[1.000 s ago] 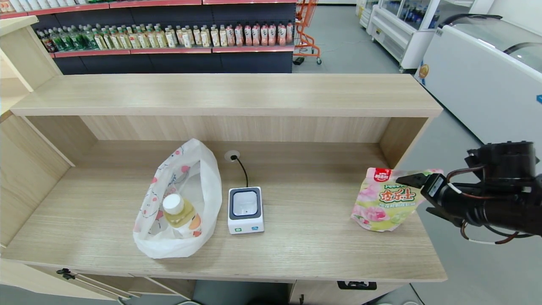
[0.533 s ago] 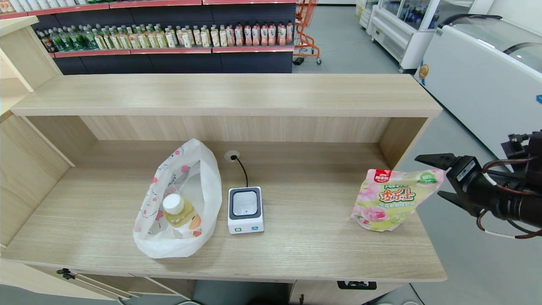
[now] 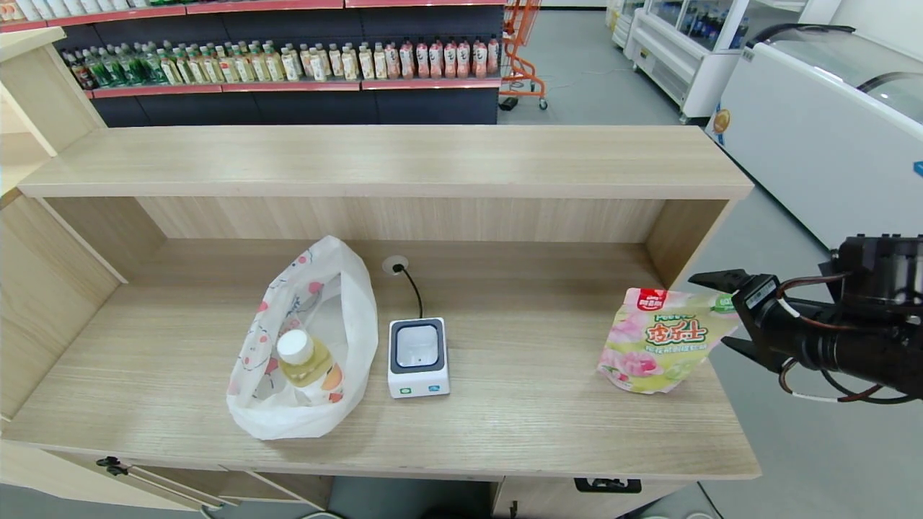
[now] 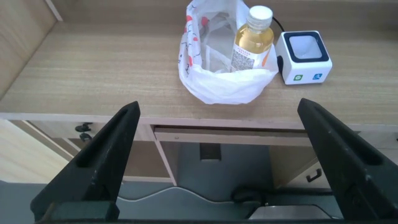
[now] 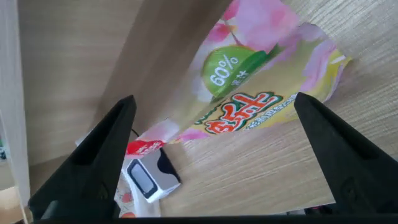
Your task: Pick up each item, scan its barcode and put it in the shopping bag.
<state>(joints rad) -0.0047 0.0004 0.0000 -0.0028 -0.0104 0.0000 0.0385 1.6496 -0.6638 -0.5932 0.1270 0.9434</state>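
Observation:
A pink and green snack pouch (image 3: 660, 339) lies at the right end of the wooden counter (image 3: 505, 411). My right gripper (image 3: 710, 311) is open at the pouch's upper right corner, one finger above it and one beside it; in the right wrist view the pouch (image 5: 261, 93) lies between the spread fingers of the right gripper (image 5: 214, 102). A white shopping bag (image 3: 310, 404) lies open at centre left with a yellow drink bottle (image 3: 306, 360) inside. The white scanner (image 3: 418, 357) sits next to the bag. My left gripper (image 4: 219, 109) is open and high, in front of the counter's edge, facing the bag (image 4: 217, 87).
A raised ledge (image 3: 389, 158) runs along the back of the counter and side walls (image 3: 685, 223) close both ends. The scanner's cable (image 3: 412, 288) runs to a hole in the top. White freezers (image 3: 815, 122) stand off to the right, and drink shelves (image 3: 288, 65) behind.
My right gripper drew back up and to the right off the pouch's corner, then came back down and left toward it. The pouch, bag and scanner have not moved.

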